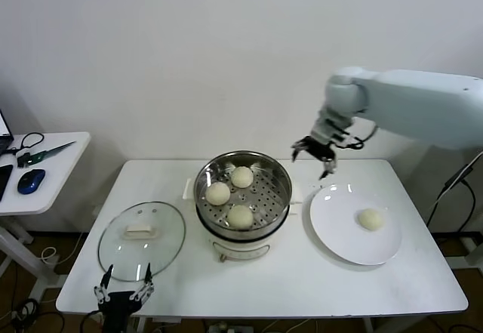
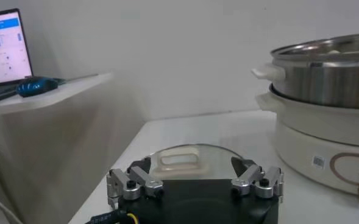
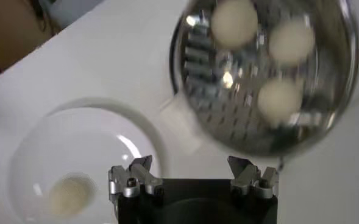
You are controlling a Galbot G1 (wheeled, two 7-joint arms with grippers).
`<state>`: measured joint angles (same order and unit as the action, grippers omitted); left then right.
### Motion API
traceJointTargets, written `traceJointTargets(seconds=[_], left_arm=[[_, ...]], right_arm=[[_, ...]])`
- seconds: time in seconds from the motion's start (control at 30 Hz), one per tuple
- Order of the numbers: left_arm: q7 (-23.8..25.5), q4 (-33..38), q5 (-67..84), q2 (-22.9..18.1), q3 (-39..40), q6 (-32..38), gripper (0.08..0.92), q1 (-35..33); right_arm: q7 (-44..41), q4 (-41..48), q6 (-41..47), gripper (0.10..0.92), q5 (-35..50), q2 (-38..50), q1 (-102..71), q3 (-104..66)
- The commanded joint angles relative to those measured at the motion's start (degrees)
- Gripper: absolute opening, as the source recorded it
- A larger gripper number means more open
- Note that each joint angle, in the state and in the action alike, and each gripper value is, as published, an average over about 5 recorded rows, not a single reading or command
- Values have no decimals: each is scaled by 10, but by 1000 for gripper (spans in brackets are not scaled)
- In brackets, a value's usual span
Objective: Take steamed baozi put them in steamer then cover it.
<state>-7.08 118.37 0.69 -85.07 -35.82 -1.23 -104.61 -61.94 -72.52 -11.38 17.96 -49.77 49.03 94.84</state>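
Observation:
The steel steamer [image 1: 281,176] on its white base stands mid-table with three baozi [image 1: 240,216] on its perforated tray; they also show in the right wrist view [image 3: 281,100]. The fourth baozi [image 1: 370,219] lies on the white plate [image 1: 336,231], also in the right wrist view [image 3: 68,196]. The glass cover [image 1: 142,240] with its white handle lies flat on the table left of the steamer. My right gripper [image 1: 315,156] is open and empty, in the air between steamer and plate. My left gripper [image 1: 123,297] is open and empty at the table's front edge, just before the cover [image 2: 179,159].
A side table [image 1: 56,168] at the left holds a blue mouse [image 1: 30,181] and cables; a laptop screen [image 2: 1,47] stands there too. A white wall is behind the table. Cables hang at the right.

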Motion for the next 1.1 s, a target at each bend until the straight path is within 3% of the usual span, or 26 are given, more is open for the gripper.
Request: traceJointTargets(seconds=[0.03, 0.33, 1.1], left_arm=[[0, -1, 0, 1, 0, 0, 823, 0], [2, -2, -2, -5, 1, -1, 823, -1], [1, -12, -6, -15, -2, 0, 823, -3]], right_arm=[[-17, 63, 149, 823, -5, 200, -162, -95], [-10, 158, 136, 823, -119, 170, -319, -240], [14, 279, 121, 823, -175, 56, -450, -377]])
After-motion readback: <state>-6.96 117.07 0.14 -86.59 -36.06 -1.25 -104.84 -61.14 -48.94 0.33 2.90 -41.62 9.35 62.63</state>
